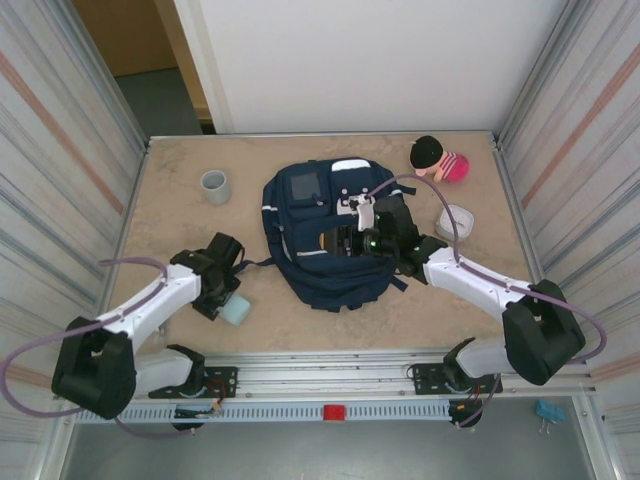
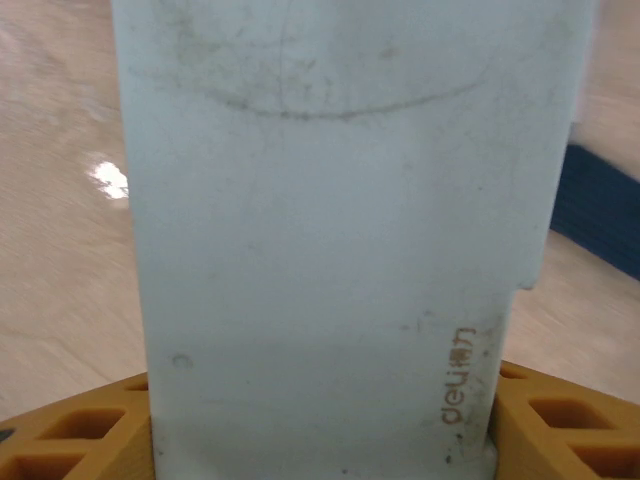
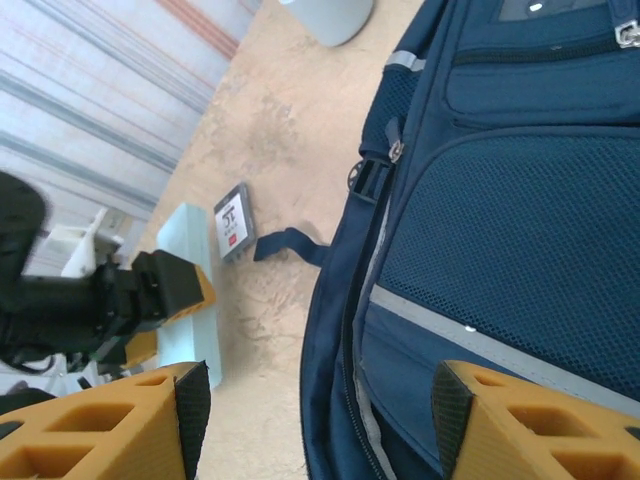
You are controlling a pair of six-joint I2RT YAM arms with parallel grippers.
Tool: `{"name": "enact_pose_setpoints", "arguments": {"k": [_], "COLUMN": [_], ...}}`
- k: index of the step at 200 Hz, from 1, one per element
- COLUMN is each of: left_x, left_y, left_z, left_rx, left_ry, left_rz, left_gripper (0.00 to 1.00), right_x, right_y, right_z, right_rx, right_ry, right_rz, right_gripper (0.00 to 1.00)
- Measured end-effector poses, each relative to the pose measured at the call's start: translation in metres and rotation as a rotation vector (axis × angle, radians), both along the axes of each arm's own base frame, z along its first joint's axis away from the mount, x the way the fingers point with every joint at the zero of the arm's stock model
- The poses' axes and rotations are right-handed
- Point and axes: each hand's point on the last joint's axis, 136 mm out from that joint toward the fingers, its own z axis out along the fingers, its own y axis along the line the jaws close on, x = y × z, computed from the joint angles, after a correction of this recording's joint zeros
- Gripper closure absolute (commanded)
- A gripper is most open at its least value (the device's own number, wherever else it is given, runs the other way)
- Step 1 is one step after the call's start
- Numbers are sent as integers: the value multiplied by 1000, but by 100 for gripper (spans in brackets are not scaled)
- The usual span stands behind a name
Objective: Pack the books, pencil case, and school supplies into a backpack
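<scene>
Pencil case: clamped flat in my left gripper, low over the tabletop, just left of the backpack. Right gripper is apart, over the pack's front. Best lift clear of the loose strap, then feed the case in narrow end first.

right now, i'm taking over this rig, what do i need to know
Left gripper: shut on the pencil case, which sits left of the backpack and apart from it.
Right gripper: open, over the backpack's front, holding nothing.
Done: pencil case is gripped. I cannot tell what is already inside the backpack.
Left: get the pencil case into the backpack, then whatever else is still unpacked.
</scene>
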Motion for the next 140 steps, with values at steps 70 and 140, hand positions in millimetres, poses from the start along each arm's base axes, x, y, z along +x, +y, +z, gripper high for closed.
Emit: {"name": "enact_pose_setpoints", "arguments": {"k": [70,140], "left_x": [32,71], "left_y": [-65,-119], "left_z": [59,90], "left_rx": [-192,-414], "left_ry": [-317,-503], "left_rz": [-70,-31], "left_gripper": [44,42], "right_x": [-37,-72], "right_y": [14,43], "right_z": [-7,-8], "right_rx": [138,203], "right_ry": [121,200], "right_rz": [17,82], "right_gripper": [39,38]}}
